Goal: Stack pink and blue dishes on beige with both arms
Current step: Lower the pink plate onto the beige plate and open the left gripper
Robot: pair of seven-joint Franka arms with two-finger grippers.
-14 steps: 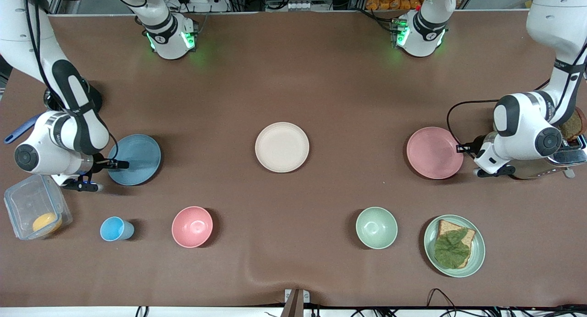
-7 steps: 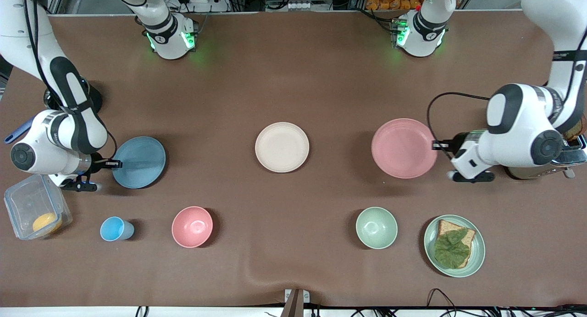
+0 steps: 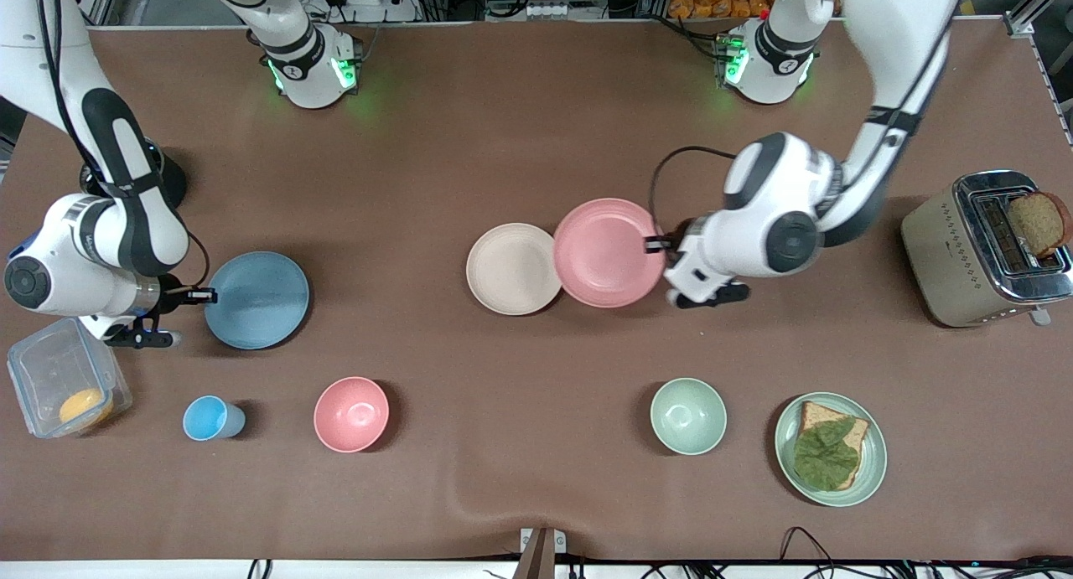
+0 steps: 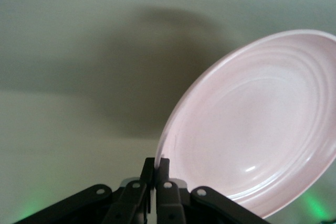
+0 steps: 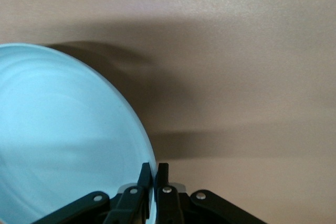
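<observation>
The beige plate point(image 3: 513, 269) lies flat at the table's middle. My left gripper point(image 3: 652, 244) is shut on the rim of the pink plate point(image 3: 605, 252), which hangs in the air beside the beige plate and overlaps its edge. The left wrist view shows that pink plate point(image 4: 257, 124) tilted, its rim pinched in the left gripper point(image 4: 156, 163). Toward the right arm's end, my right gripper point(image 3: 201, 295) is closing on the rim of the blue plate point(image 3: 258, 300). In the right wrist view the blue plate point(image 5: 63, 135) fills one side, its rim between the fingers of the right gripper point(image 5: 151, 170).
A pink bowl point(image 3: 351, 414), blue cup point(image 3: 211, 418) and clear box point(image 3: 63, 388) with an orange thing sit nearer the camera. A green bowl point(image 3: 688, 416) and a green plate point(image 3: 830, 449) with bread and a leaf too. A toaster point(image 3: 981, 248) stands at the left arm's end.
The left arm has carried the pink plate from near the toaster to the beige plate's edge. The right gripper was open and has nearly closed on the blue plate's rim.
</observation>
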